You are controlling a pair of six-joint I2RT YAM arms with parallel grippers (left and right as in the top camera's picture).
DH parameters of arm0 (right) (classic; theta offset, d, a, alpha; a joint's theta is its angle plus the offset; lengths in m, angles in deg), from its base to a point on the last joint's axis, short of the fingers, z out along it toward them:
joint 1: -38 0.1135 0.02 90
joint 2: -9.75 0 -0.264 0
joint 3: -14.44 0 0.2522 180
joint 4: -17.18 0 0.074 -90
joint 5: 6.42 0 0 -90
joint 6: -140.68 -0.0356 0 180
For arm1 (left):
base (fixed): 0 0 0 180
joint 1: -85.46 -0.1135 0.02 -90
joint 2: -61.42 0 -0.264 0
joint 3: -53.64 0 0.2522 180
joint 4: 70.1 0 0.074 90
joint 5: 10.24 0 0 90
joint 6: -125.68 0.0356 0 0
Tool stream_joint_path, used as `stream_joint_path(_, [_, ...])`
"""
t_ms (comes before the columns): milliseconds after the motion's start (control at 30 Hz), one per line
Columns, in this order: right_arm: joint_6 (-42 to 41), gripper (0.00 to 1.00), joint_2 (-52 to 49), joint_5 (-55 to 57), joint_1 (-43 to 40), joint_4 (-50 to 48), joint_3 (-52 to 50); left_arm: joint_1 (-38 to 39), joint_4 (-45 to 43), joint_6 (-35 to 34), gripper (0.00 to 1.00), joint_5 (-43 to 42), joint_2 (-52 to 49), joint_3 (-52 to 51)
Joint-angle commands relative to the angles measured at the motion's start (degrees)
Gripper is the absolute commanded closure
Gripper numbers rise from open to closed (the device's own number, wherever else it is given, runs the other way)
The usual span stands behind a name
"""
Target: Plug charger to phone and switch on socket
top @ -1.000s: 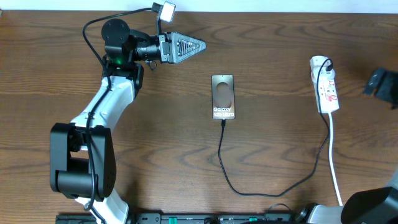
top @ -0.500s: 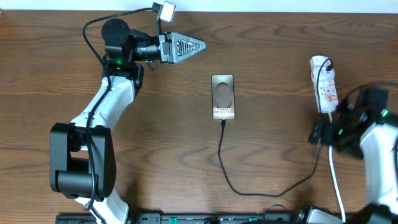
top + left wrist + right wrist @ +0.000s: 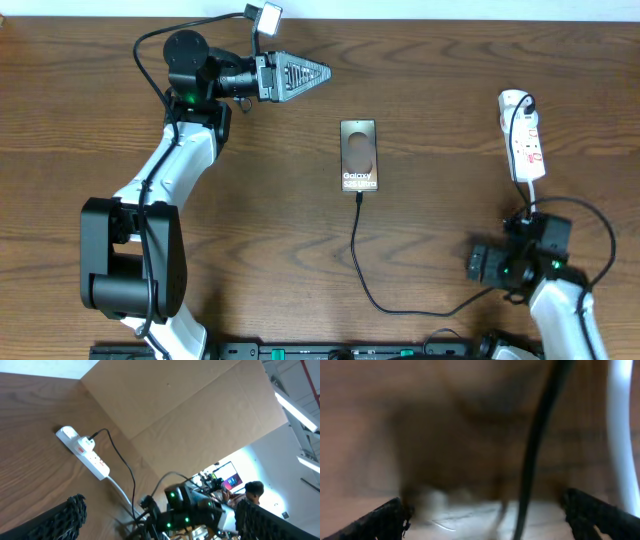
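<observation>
The phone [image 3: 358, 155] lies flat mid-table, lettering up. The charger [image 3: 357, 250] is a thin black cable whose tip touches the phone's near edge. It loops right and rises to a black plug in the socket [image 3: 522, 140], a white strip with red markings. The socket also shows in the left wrist view [image 3: 82, 452]. My left gripper [image 3: 318, 72] hovers at the far left, turned on its side, and its wrist view shows it open and empty [image 3: 165, 520]. My right gripper [image 3: 482, 265] is low at the front right, open [image 3: 492, 520], and blurred.
The socket's white cord [image 3: 535, 250] runs toward the table's front edge, beside my right arm. The right wrist view shows the black cable [image 3: 535, 460] and white cord [image 3: 620, 435] close ahead. A cardboard wall [image 3: 190, 410] stands behind the socket.
My right arm has swung from the right edge beside the socket down to the front right of the table. The left arm, phone and cable have not moved.
</observation>
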Motion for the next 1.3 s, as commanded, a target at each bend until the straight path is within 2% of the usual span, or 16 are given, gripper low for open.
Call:
stream_joint_path(0, [-0.3,0.01,3.4,-1.4,2.2,-2.8,-7.4,0.0,-0.3,0.9,0.04,-0.8,0.9,0.4])
stream_joint_path(100, [-0.3,0.01,7.1,-1.5,2.6,-5.9,-12.3,0.0,-0.3,0.9,0.04,-0.8,0.9,0.4])
stream_joint_path(567, [-0.3,0.01,14.1,-1.3,2.7,-8.4,-12.8,0.0,-0.3,0.9,0.04,-0.8,0.9,0.4])
stream_joint_path(733, [-0.3,0.01,16.8,10.6,3.3,-8.6,-12.9,0.0,-0.3,0.9,0.04,-0.8,0.9,0.4])
stream_joint_path(900, [-0.2,0.01,18.7,11.3,6.3,-8.6,-12.9,0.0,-0.3,0.9,0.04,-0.8,0.9,0.4])
stream_joint_path(1000, [0.2,0.01,20.5,16.2,6.5,-8.7,-12.9,0.0,-0.3,0.9,0.04,-0.8,0.9,0.4])
stream_joint_path(1267, [0.1,0.01,27.2,16.4,6.5,-8.7,-12.9,0.0,-0.3,0.9,0.04,-0.8,0.9,0.4])
